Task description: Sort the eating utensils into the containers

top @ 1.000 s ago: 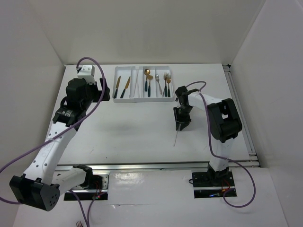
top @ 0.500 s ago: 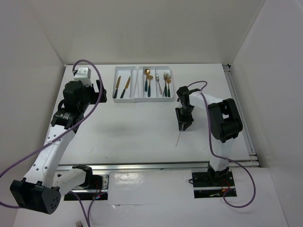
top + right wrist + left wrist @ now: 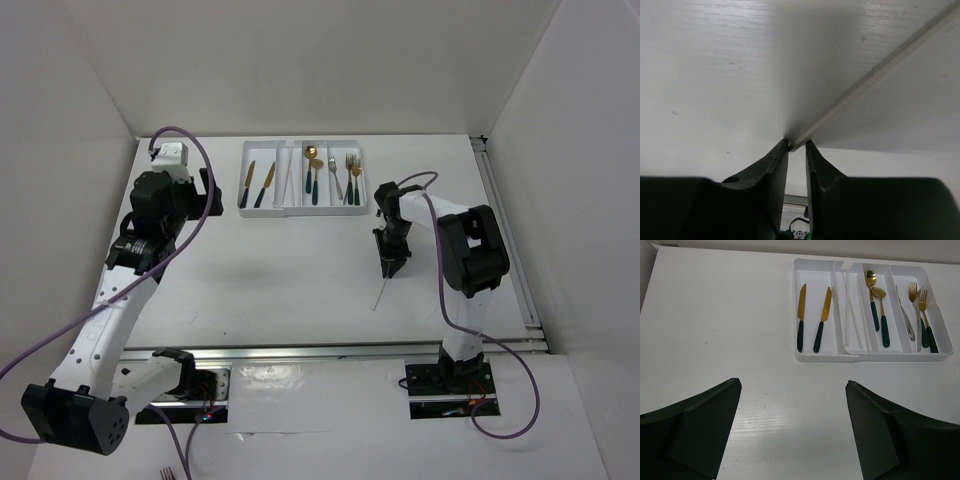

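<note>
Two robot arms reach over a white worktop [image 3: 280, 290]. The right fingers [image 3: 780, 157] are nearly closed and pinch one end of a thin stick [image 3: 875, 75]. It runs straight out beyond their tips, close over the worktop. The left fingers [image 3: 710, 425] are spread wide and hold nothing. Well ahead of them lies the white tray [image 3: 820, 356]. From their left to their right, its compartments hold two gold knives [image 3: 801, 315], pale sticks [image 3: 848, 305], spoons [image 3: 874, 320] and forks [image 3: 923, 296].
</note>
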{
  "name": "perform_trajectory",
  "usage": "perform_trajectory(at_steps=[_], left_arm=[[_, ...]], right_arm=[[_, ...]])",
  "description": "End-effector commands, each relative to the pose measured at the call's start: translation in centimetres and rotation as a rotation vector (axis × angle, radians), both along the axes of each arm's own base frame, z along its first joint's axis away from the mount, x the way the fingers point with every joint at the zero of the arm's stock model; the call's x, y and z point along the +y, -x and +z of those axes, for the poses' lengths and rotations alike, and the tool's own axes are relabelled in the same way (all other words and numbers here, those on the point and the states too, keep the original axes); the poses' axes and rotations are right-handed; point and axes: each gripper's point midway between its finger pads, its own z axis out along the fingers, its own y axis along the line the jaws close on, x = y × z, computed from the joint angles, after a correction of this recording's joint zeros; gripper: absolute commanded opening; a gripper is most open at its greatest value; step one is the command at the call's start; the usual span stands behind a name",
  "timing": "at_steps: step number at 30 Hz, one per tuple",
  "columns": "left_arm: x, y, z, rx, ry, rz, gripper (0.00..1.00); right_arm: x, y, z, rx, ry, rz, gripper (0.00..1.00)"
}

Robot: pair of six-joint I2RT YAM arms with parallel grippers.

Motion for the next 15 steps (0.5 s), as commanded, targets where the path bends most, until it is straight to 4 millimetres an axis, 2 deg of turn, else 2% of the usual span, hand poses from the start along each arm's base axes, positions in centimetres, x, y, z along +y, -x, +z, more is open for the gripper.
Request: perform_trajectory(at_steps=[1, 3, 6, 9, 11, 15], left_arm=[[0.6, 0.2, 1.7, -0.067, -0.005, 0.019, 1.00], [0.7, 0.2, 1.7, -0.068, -0.008, 0.028, 1.00], [0.7, 0.2, 1.7, -0.068, -0.008, 0.028, 1.00], [0.7, 0.2, 1.7, -0.068, -0.008, 0.028, 1.00], [0.7, 0.2, 1.7, -0.068, -0.008, 0.028, 1.00], [0.3, 0.2, 1.2, -0.058, 0.008, 0.012, 1.00]], right_arm=[[-2.2, 1.7, -4.9, 0.078, 0.120, 0.025, 0.26], [-2.4, 2.2, -5.3, 0.099, 0.126, 0.026, 0.19], [-2.6, 3.0, -5.5, 0.109, 0.129, 0.027, 0.02], [-2.5, 3.2, -5.5, 0.107, 0.118, 0.015, 0.00], [-1.8, 2.5, -5.2, 0.082, 0.089, 0.011, 0.00], [0.9, -1.3, -2.2, -0.045, -0.041, 0.017, 0.00]])
